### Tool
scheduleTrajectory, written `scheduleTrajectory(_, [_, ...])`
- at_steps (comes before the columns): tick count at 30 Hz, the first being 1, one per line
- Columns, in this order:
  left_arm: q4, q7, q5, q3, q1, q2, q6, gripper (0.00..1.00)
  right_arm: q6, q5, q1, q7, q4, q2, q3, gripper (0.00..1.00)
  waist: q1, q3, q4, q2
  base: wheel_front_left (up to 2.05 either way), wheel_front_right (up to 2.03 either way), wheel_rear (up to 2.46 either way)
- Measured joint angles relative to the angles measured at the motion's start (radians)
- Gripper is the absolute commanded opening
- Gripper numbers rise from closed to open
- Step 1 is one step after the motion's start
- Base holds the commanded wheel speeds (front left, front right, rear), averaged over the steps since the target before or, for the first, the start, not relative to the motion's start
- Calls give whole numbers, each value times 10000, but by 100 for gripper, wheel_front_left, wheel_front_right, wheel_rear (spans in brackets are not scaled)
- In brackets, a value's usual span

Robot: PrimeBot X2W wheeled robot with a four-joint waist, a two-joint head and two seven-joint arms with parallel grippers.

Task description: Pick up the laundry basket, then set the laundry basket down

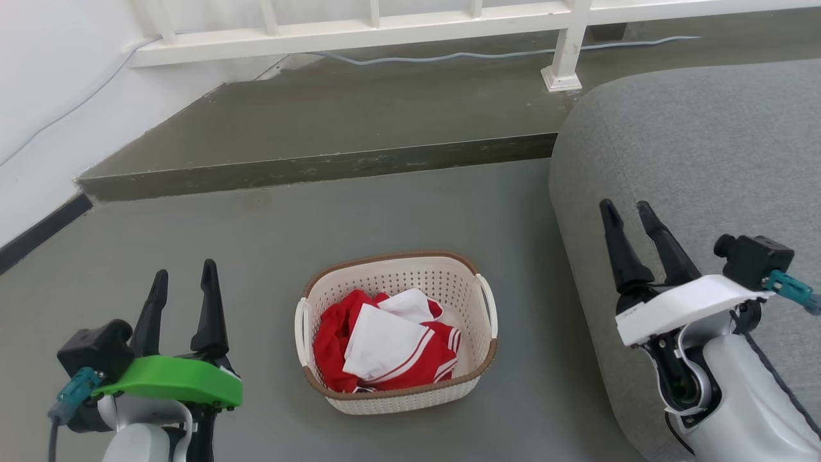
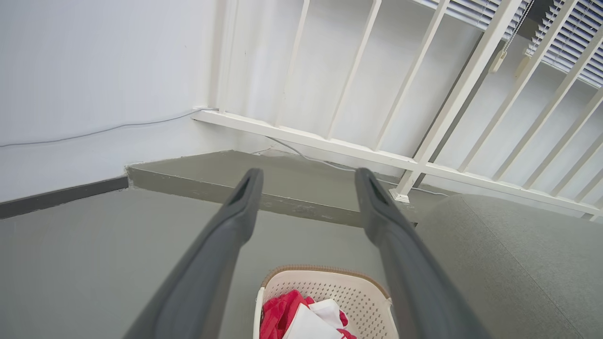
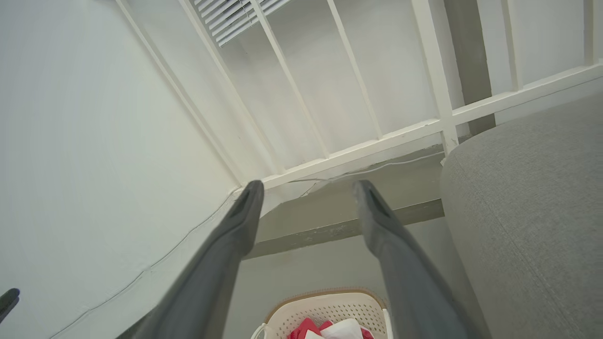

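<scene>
Cream-white laundry basket [image 1: 404, 401] sits on grey floor [image 1: 256, 256], red-white clothes [image 1: 385, 346] inside, side handles facing arms, likely for two-handed lift. Flanking it, well apart: left gripper [image 1: 185, 269], right gripper [image 1: 625, 206], fingers spread, empty, pickup not yet begun.

laundry basket [image 2: 330, 288] cropped below, sofa [image 1: 705, 160] cropped

Bright, even light, faint shadows; wrist views bow at edges, jaws slightly soft.

I see my left gripper [image 2: 308, 178] spread wide, the laundry basket [image 2: 351, 294] of red-and-white clothes [image 2: 282, 313] at the bottom edge.
</scene>
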Motion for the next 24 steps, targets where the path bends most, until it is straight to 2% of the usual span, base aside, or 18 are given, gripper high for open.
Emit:
scheduleTrajectory(14, [-104,-522,1837,-165,-21,-136,100,100,-407,-2027,-173,-493,104,2,399,100,0,46,11,0,0,0,0])
scheduleTrajectory(24, [19,-522,1833,-105,-25,-180,100,100,-407,-2142,-194,-495,265,128,284,100,0,22,12,0,0,0,0])
